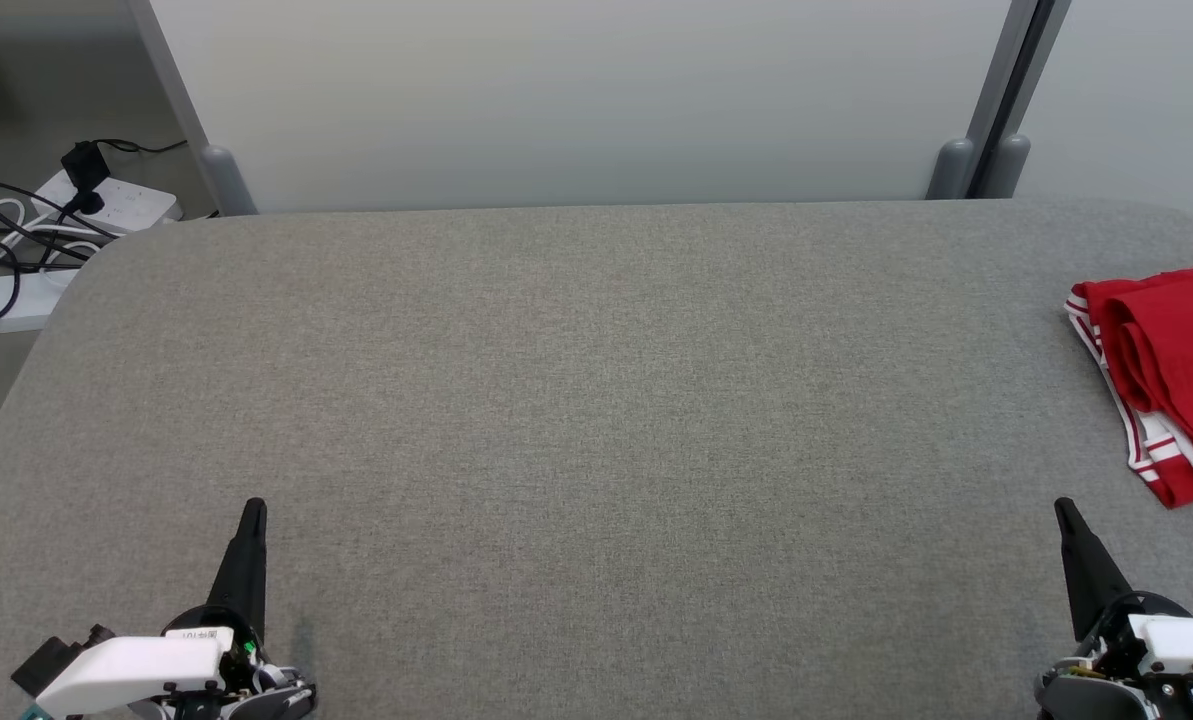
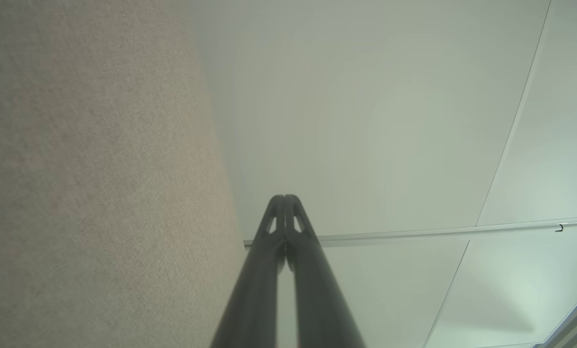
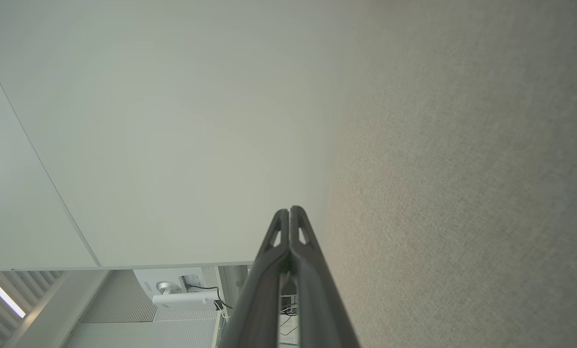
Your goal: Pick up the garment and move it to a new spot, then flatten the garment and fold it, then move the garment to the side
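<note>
Head view: the left gripper (image 1: 252, 514) sits at the lower left above the grey fabric-covered table (image 1: 596, 400). Its two dark fingers are pressed together into a single point aimed up the view, and nothing is between them. The right gripper (image 1: 1068, 516) mirrors it at the lower right, jaws fully closed and empty. Neither one touches the garment.

The red garment (image 1: 1171, 360) lies in a folded bundle at the table's right side, partly cut off by the picture's right edge. Red-and-white striped bands show along its left and lower borders. It is up the view and to the right of the right gripper, well apart from its fingertip.

A pale partition panel (image 1: 576, 100) stands behind the table. White power strips (image 1: 106, 205) with dark cables lie on the floor at the upper left.

In the left wrist view, the left arm's fingers (image 2: 264, 270) meet at their tips, with the grey table covering on the left and pale panels beyond. The right wrist view shows the right arm's fingers (image 3: 264, 290) closed the same way, gripping nothing, with the table covering on the right.
</note>
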### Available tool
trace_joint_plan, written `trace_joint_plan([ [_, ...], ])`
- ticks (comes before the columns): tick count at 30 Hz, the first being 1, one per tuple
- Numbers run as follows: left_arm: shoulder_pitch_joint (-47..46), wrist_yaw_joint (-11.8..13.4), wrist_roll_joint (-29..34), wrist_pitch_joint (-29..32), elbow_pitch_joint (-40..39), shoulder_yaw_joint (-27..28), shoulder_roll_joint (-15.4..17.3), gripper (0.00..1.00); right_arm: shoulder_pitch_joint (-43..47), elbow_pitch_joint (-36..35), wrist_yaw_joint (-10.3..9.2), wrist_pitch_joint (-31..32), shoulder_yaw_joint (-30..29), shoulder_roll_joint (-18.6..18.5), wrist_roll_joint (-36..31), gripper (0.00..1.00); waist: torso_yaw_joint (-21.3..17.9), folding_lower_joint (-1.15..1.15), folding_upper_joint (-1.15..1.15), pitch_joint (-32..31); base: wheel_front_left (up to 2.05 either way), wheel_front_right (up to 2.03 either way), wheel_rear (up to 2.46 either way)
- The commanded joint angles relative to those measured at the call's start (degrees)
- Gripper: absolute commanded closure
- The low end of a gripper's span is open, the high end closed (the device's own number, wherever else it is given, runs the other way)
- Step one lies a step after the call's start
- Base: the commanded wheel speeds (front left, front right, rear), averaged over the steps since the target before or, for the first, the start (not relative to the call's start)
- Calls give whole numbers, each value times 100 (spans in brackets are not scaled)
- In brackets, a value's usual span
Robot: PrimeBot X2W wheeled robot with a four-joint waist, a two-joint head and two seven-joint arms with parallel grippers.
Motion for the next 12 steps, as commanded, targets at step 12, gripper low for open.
trace_joint_plan([
  [12, -324, -49, -25, 38, -134, 190, 48, 100, -259, -154, 26, 45, 75, -62, 35, 100, 0, 0, 0, 0, 0, 0, 0],
])
